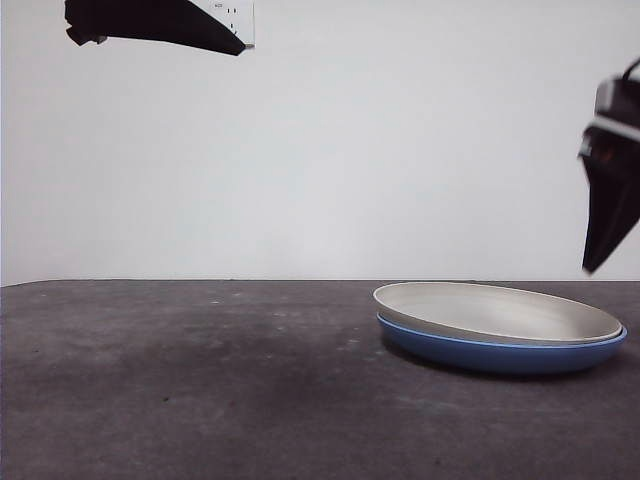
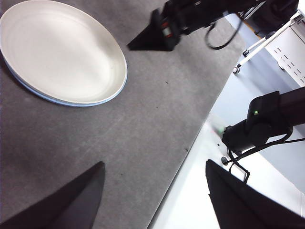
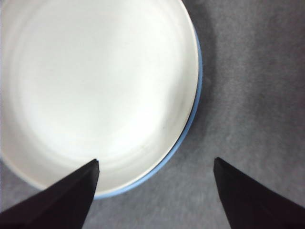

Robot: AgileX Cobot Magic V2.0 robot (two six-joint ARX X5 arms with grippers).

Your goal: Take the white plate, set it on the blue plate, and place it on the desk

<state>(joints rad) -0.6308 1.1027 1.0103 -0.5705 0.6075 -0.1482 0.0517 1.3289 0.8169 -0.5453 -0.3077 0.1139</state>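
The white plate [image 1: 497, 310] rests nested on the blue plate [image 1: 500, 352] on the desk [image 1: 200, 380], at the right of the front view. In the right wrist view the white plate [image 3: 95, 90] fills most of the picture, with a thin blue rim [image 3: 196, 86] showing at its edge. My right gripper [image 3: 155, 191] is open and empty, hanging above the plates' edge; it shows at the right edge of the front view [image 1: 608, 215]. My left gripper [image 2: 152, 200] is open and empty, high up and away from the plates [image 2: 62, 52], over the desk's edge.
The desk's edge [image 2: 190, 143] runs past the left gripper, with pale floor beyond. An arm base [image 2: 262, 124] and a white stand [image 2: 267, 38] sit off the desk. A white wall is behind.
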